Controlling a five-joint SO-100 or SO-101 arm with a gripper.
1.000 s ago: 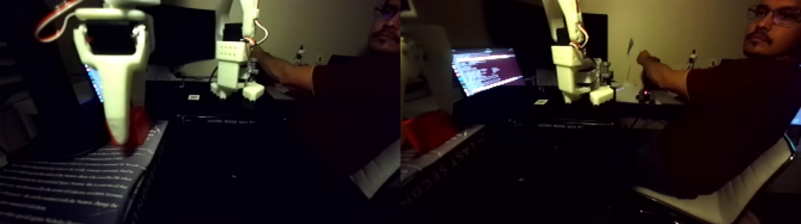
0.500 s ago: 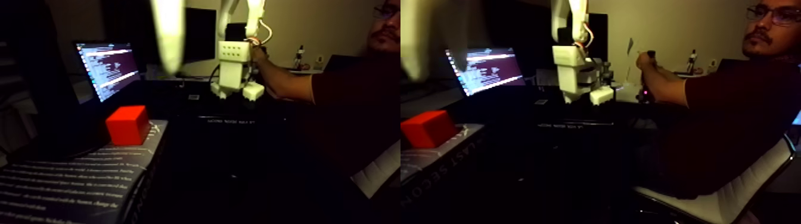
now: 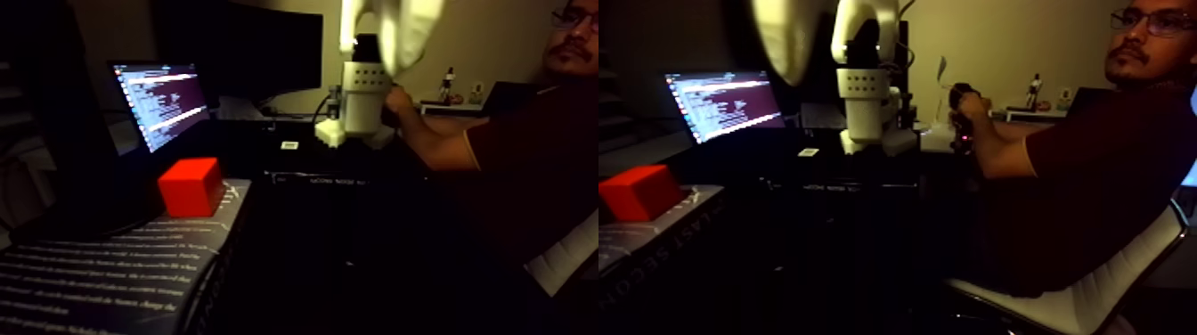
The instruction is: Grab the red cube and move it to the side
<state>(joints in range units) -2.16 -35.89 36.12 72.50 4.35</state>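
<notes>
On the book's far corner: cube point(image 3: 191, 186) sits free, flat on the cover of the book point(image 3: 107, 267), nothing touching it
Gripper point(image 3: 405, 31): blurred at the top edge, high and well right of the cube in the left half; whether the jaws are apart I cannot tell
Step in hand: judged as the retreat
Doing it well: move up and away from the cube, keep the jaws clear of it, leave it flat on the book
Cube's axis: no long one visible; a vertical edge faces the camera, top face level
</notes>
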